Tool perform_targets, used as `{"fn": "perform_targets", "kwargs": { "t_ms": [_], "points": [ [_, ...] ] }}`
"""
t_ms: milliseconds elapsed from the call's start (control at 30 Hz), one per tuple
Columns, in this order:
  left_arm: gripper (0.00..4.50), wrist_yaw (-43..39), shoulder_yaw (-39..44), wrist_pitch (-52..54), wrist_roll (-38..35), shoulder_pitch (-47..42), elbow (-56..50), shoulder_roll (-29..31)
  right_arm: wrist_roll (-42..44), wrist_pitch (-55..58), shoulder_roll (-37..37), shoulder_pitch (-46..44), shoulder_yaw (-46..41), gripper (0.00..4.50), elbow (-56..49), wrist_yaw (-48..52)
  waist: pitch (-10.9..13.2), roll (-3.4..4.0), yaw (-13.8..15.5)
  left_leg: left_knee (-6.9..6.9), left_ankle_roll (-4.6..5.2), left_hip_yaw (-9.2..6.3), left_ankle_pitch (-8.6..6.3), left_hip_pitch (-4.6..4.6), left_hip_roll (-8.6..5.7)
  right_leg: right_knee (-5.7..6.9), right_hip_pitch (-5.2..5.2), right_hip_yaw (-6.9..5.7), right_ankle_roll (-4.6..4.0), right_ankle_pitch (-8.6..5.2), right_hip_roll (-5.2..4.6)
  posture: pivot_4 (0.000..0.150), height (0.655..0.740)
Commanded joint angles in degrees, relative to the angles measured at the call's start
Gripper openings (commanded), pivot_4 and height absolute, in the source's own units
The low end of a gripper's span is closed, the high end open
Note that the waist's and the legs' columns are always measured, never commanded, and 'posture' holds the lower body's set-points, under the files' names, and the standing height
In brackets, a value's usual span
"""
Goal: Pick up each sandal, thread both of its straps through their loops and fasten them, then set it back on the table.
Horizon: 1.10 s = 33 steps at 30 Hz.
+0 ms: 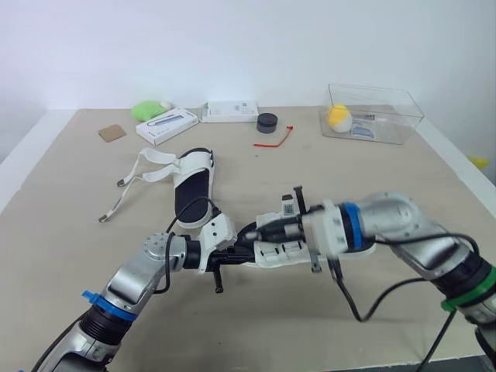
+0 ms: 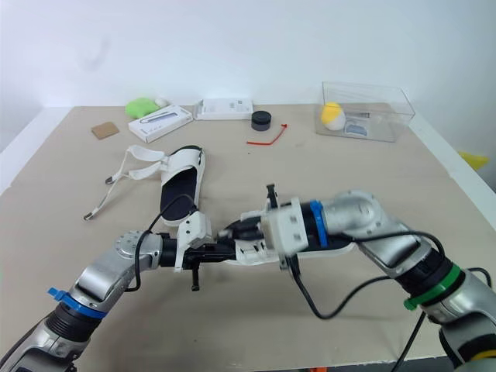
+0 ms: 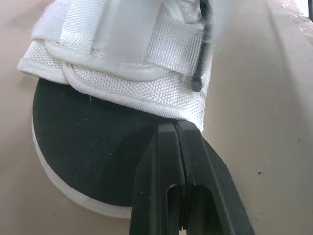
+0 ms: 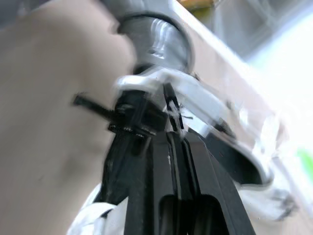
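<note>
**A:** What is on the beige table (image 1: 70, 178)?

**B:** Two white sandals with black insoles. The near sandal (image 1: 283, 252) sits mid-table between both arms. The far sandal (image 1: 192, 190) lies just behind it, toward the left, its straps (image 1: 147, 167) splayed loose.

**A:** And the pincers?

**B:** The left gripper (image 3: 177, 128) has its fingers pressed together, tips against the near sandal's woven hem. I cannot tell whether they nip the cloth. The right gripper (image 4: 173, 132) is closed too, over the same sandal.

**A:** Any writing?

**B:** At the back, a clear plastic box (image 1: 387, 105) holds a yellow-and-white ball (image 1: 339, 116). The print on the flat white box (image 1: 167, 125) is too small to read. A black cap (image 1: 268, 122) and a red tie (image 1: 275, 139) lie near each other.
</note>
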Motion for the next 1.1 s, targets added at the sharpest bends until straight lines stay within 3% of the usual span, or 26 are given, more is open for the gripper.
{"fn": "perform_targets", "kwargs": {
  "t_ms": [33, 367, 1100],
  "points": [
    [0.0, -0.18, -2.1, 1.4, 1.2, 1.19, 1.48, 0.41, 6.77, 14.92, 4.78, -6.67, -8.21, 0.04, 1.59, -0.79, 0.0, 0.0, 0.0, 0.0, 0.0, 0.0, 0.0, -0.01, 0.02, 0.0, -0.01, -0.01, -0.03, 0.01, 0.01, 0.15, 0.74],
    [0.0, 0.14, -2.05, 1.39, 1.21, 1.22, 1.39, 0.18, 0.99, 34.07, 10.66, -7.82, -12.54, 0.04, 10.03, 0.68, 0.0, 0.0, -0.05, -0.01, 0.0, -0.01, -0.01, -0.56, 0.03, -0.01, -0.5, 0.02, 0.07, 0.25, 0.18, 0.15, 0.74],
    [0.0, 0.42, -2.03, 1.49, 1.13, 1.35, 1.18, -0.01, -11.45, 37.51, 18.14, -6.82, -13.99, 0.04, 16.33, 3.22, -0.01, 0.01, -0.1, 0.04, 0.0, -0.05, 0.0, -0.64, 0.09, -0.02, -0.54, 0.1, 0.3, 0.24, 0.38, 0.15, 0.74]
  ]
}}
